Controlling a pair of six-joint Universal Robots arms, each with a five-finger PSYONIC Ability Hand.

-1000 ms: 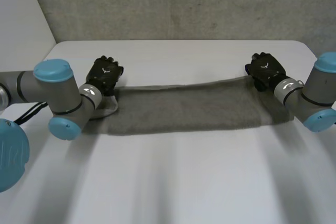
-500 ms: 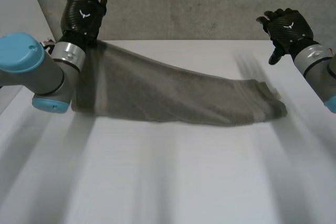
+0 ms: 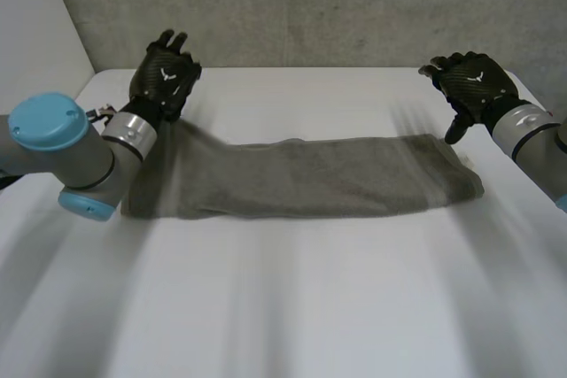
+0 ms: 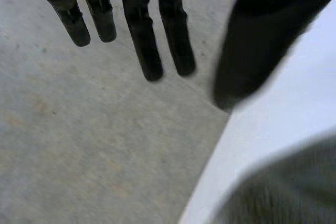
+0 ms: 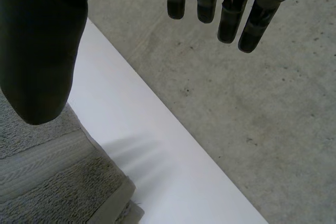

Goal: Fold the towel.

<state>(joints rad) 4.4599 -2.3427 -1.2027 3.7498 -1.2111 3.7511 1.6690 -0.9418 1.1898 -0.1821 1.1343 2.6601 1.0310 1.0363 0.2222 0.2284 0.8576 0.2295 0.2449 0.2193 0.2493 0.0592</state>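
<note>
Two black hands up over the far side of the white table (image 3: 292,307), well apart, with the grey towel (image 3: 310,185) on it as one long folded strip between the arms, its far left corner still raised. Left hand (image 3: 164,77) near the towel's left end, fingers (image 4: 143,51) straight, nothing in its grasp. Right hand (image 3: 469,86) just past the right end, fingers (image 5: 231,19) likewise straight, thumb clear, nothing held.

No text, label or number is legible.
</note>
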